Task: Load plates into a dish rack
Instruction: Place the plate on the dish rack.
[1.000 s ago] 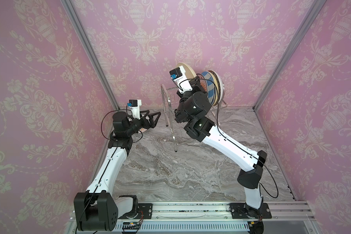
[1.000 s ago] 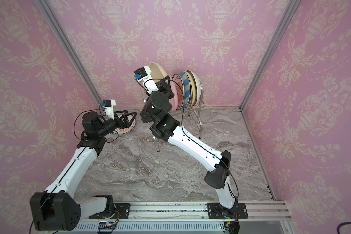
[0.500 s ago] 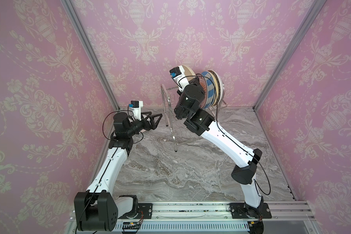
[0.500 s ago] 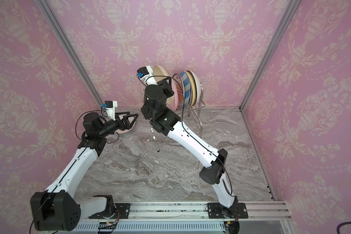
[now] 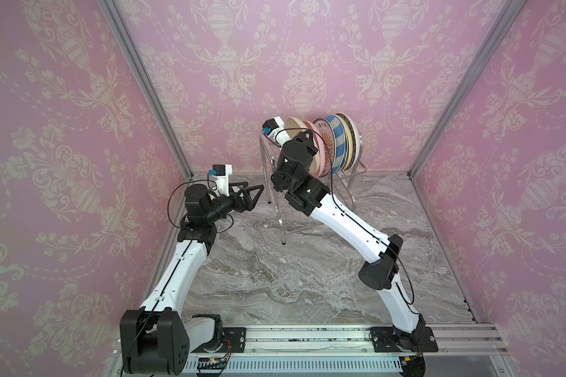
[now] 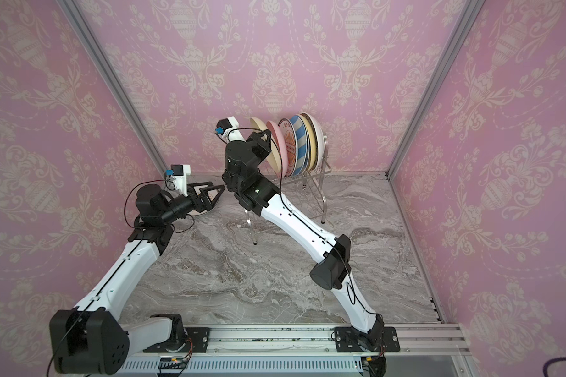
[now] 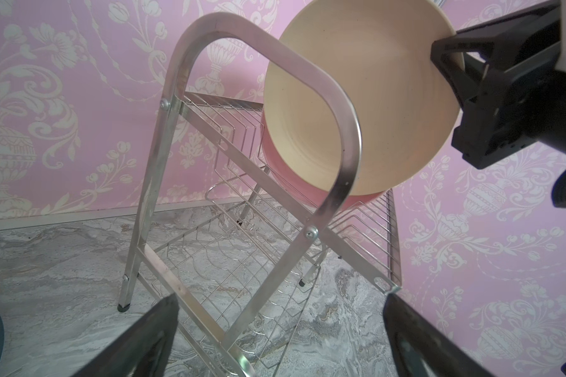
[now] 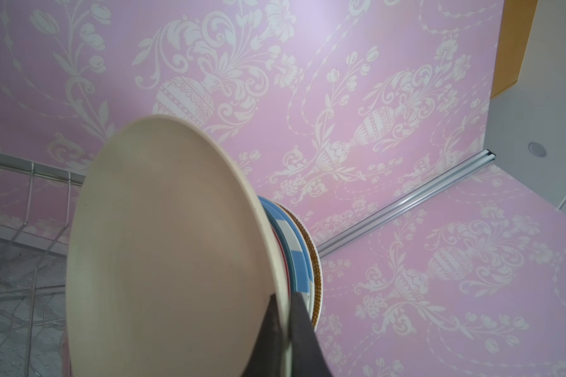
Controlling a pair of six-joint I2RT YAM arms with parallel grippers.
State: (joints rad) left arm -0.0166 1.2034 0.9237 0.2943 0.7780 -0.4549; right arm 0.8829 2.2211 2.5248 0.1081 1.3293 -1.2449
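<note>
Between the tips of the right hand [image 8: 283, 302], the cream plate [image 8: 164, 248] was pinched tight by its rim, on edge at the top shelf of the dish rack [image 7: 190, 55], beside the pink plate [image 7: 268, 156]. To do this well, the hand likely needed to ease it straight down into a free slot and let go only when it sat firm. The left hand [image 5: 250, 195] hung open and empty near the dish rack.

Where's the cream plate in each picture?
Top view: cream plate back centre, leftmost of the upright plates, over the rack.
Top view: same spot.
Left wrist: upper middle, behind the rack's arch.
Right wrist: lower left, filling it, pinched by the right fingers.
Shared landmark: the rack.
</note>
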